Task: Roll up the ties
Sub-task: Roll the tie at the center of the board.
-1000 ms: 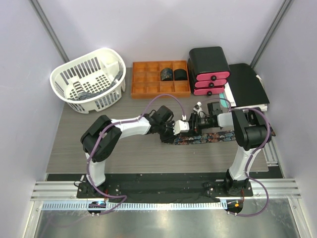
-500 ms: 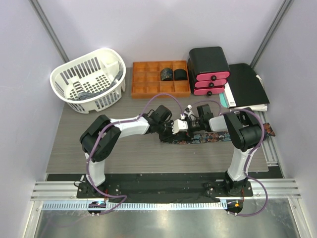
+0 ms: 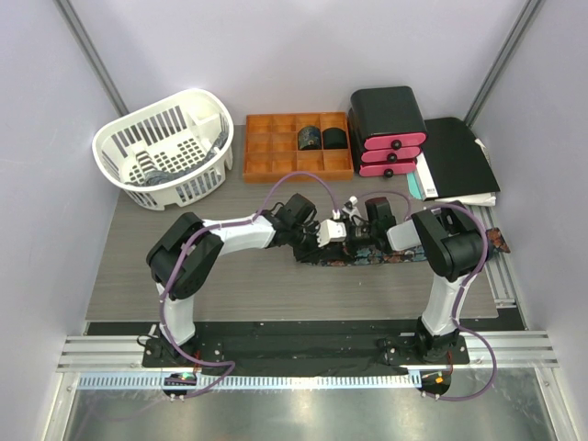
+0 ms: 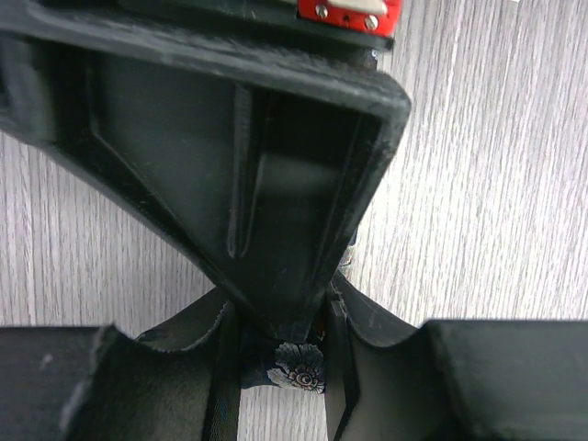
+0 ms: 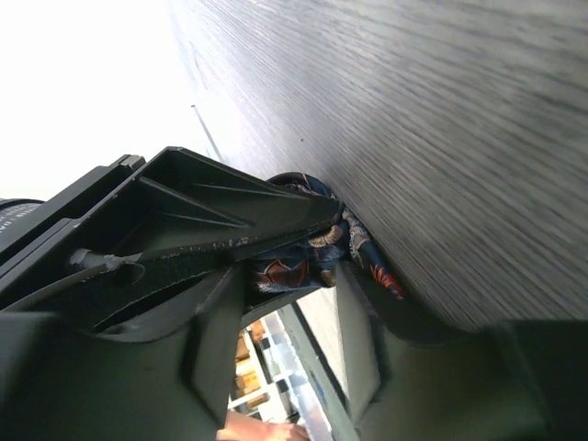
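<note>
At the upper left of the overhead view a white basket [image 3: 197,110] stands on the grey surface [image 3: 230,285], with some dark patterned fabric [image 3: 147,167] lying inside it. To its right is an orange tray [image 3: 271,156] split into small boxes; two rolled ties [image 3: 322,138] sit side by side, touching, in the top row toward the tray's right end. Below the tray, in the middle of the frame, the left pincer [image 3: 338,233] reaches rightward and meets the right pincer [image 3: 356,235] head-on above a dark printed tie [image 3: 386,257]. The tie lies flat along the surface and runs off to the right under the right arm. In the left wrist view the left pincer pinches a flowered bit of this tie [image 4: 299,369] between its pads, with one finger of the other pincer wedged into the same gap from above. In the right wrist view a bunched or rolled part of the tie [image 5: 303,253] sits between the right pincer's fingers, which straddle it. I cannot tell whether they press on it or stand loose. At the upper right is a black cabinet with pink drawers [image 3: 390,142], and a black folder [image 3: 455,156] lies just beside it.
</note>
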Controlling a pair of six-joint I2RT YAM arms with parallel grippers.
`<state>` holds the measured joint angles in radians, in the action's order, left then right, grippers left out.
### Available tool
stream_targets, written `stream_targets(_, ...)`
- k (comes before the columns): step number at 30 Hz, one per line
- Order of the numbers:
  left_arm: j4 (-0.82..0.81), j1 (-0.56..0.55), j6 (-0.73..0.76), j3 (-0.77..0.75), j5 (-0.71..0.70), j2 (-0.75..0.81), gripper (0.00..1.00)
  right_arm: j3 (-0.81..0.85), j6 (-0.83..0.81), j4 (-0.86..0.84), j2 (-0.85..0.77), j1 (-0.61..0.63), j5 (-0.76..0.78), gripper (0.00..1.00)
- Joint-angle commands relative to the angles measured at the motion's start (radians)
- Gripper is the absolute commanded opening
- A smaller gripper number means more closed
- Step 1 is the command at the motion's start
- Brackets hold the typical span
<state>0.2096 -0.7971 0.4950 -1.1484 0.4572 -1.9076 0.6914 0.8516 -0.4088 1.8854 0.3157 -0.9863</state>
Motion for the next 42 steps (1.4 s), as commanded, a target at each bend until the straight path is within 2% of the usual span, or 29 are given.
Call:
stream_targets(1, 0.057, -0.013, -0.012, 0.05, -0.034, -0.08, 0.18, 0.037, -0.052, -0.003, 0.006, 0.055, 0.075, 0.32)
stream_targets(3, 0.053, -0.01, -0.022, 0.047, -0.026, -0.082, 0.18, 0.049, -0.113, 0.073, 0.024, 0.057, 0.087, 0.2)
stream_targets(4, 0.053, -0.007, -0.024, 0.047, -0.026, -0.082, 0.18, 0.054, -0.135, 0.094, 0.029, 0.054, 0.093, 0.1)
stream_targets(6, 0.054, -0.001, -0.026, 0.047, -0.028, -0.084, 0.18, 0.063, -0.163, 0.143, 0.035, 0.051, 0.098, 0.01)
stream_targets(9, 0.054, 0.009, -0.035, 0.052, -0.025, -0.07, 0.2, 0.065, -0.183, 0.166, 0.035, 0.036, 0.103, 0.01)
stream_targets(12, 0.031, 0.035, -0.074, 0.064, -0.012, -0.047, 0.34, 0.069, -0.209, 0.208, 0.04, 0.011, 0.103, 0.01)
stream_targets(13, 0.021, 0.054, -0.088, 0.07, 0.0, -0.021, 0.48, 0.069, -0.23, 0.217, 0.038, 0.003, 0.103, 0.01)
stream_targets(15, -0.034, 0.087, -0.128, 0.102, 0.046, 0.014, 0.57, 0.065, -0.247, 0.235, 0.04, -0.013, 0.1, 0.01)
stream_targets(16, -0.061, 0.094, -0.14, 0.119, 0.057, 0.053, 0.67, 0.063, -0.261, 0.237, 0.04, -0.02, 0.095, 0.01)
stream_targets(18, -0.126, 0.117, -0.177, 0.174, 0.072, 0.094, 0.74, 0.054, -0.266, 0.228, 0.044, -0.033, 0.083, 0.01)
stream_targets(21, -0.313, 0.137, -0.269, 0.277, 0.087, 0.165, 0.82, 0.036, -0.279, 0.193, 0.049, -0.044, 0.074, 0.01)
stream_targets(22, -0.397, 0.139, -0.295, 0.301, 0.096, 0.18, 0.87, 0.033, -0.287, 0.191, 0.052, -0.046, 0.074, 0.01)
stream_targets(23, -0.421, 0.139, -0.297, 0.334, 0.11, 0.191, 0.88, 0.031, -0.298, 0.185, 0.066, -0.047, 0.071, 0.01)
stream_targets(30, -0.556, 0.125, -0.309, 0.358, 0.13, 0.121, 0.88, 0.019, -0.324, 0.18, 0.107, -0.084, 0.055, 0.01)
stream_targets(39, -0.607, 0.049, -0.211, 0.337, 0.109, 0.039, 0.72, 0.031, -0.33, 0.2, 0.136, -0.095, 0.028, 0.01)
stream_targets(41, -0.584, 0.041, -0.173, 0.329, 0.098, 0.025, 0.67, 0.034, -0.332, 0.208, 0.144, -0.096, 0.025, 0.01)
stream_targets(42, -0.569, 0.03, -0.158, 0.325, 0.091, 0.022, 0.6, 0.037, -0.333, 0.209, 0.144, -0.098, 0.02, 0.01)
